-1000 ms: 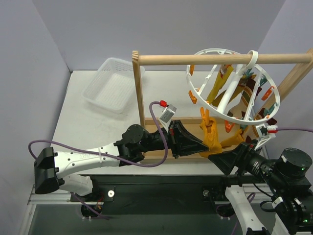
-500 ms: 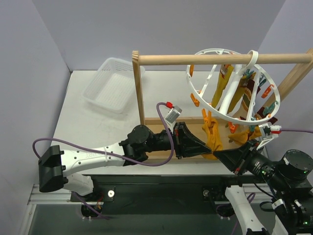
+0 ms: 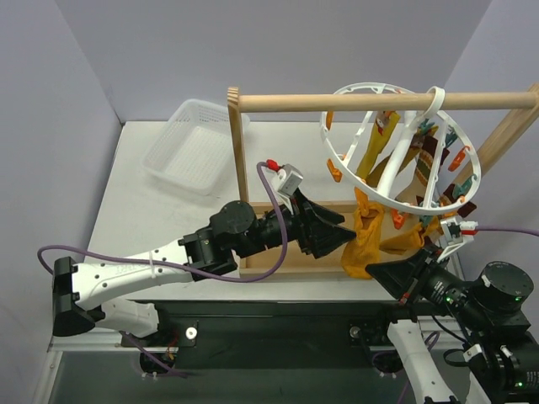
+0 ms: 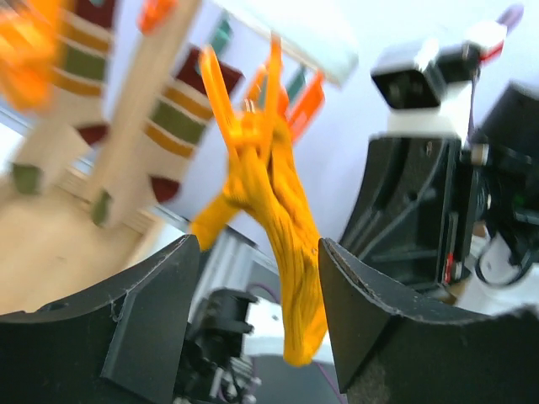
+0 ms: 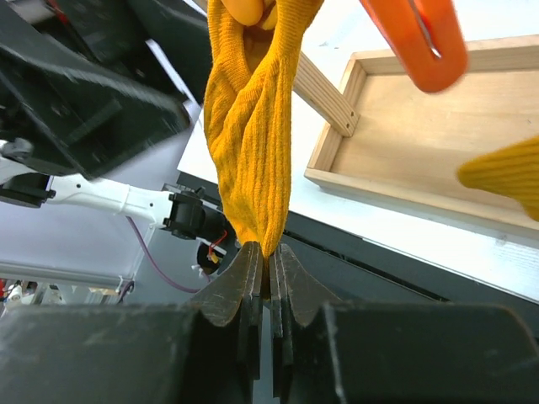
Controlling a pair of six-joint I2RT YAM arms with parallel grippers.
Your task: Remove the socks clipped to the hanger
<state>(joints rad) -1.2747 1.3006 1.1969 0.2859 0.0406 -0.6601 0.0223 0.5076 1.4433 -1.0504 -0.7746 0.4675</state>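
Your right end effector [image 5: 268, 268] pinches the mustard sock [image 5: 253, 135], which stretches to twelve o'clock toward the hanger [image 3: 370, 87]; your left end effector [image 4: 258, 252] gapes wide, empty.

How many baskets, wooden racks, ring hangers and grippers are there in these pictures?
basket: 1
wooden rack: 1
hanger: 1
grippers: 2 (left gripper, right gripper)
Total: 5

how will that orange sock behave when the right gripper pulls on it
Probably floppy: the orange sock hangs twisted and bunched. Its ribbed knit likely stretches before releasing. Pinched only at its tip by the right gripper, it might slip.
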